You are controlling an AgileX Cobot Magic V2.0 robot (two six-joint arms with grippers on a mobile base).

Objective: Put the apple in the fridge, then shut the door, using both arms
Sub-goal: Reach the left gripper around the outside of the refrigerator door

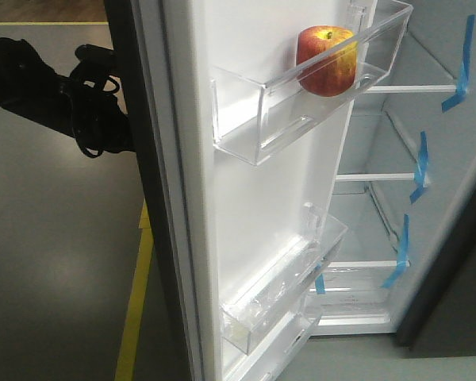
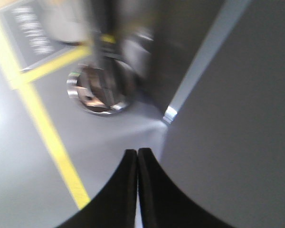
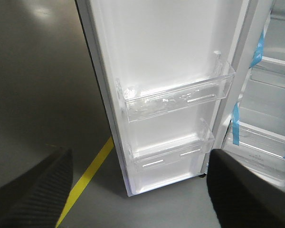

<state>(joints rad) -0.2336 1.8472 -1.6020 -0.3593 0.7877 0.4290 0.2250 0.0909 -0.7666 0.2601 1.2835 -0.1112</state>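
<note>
Apple (image 1: 327, 60) sits in the top clear bin (image 1: 301, 119) of the door (image 1: 254, 222), which stands open off the fridge (image 1: 452, 182); left end effector (image 2: 137, 154) clenched tip to tip above the grey floor (image 2: 28, 166), right end effector (image 3: 138, 154) released, spread wide facing the door's lower bins (image 3: 175, 102).

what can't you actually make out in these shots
- Whether the left claw touches the door: front view, the door's edge hides it.
- What the shiny round thing is: left wrist view, motion blur.
- Apple: absent from the right wrist view, beyond its top edge.
</note>
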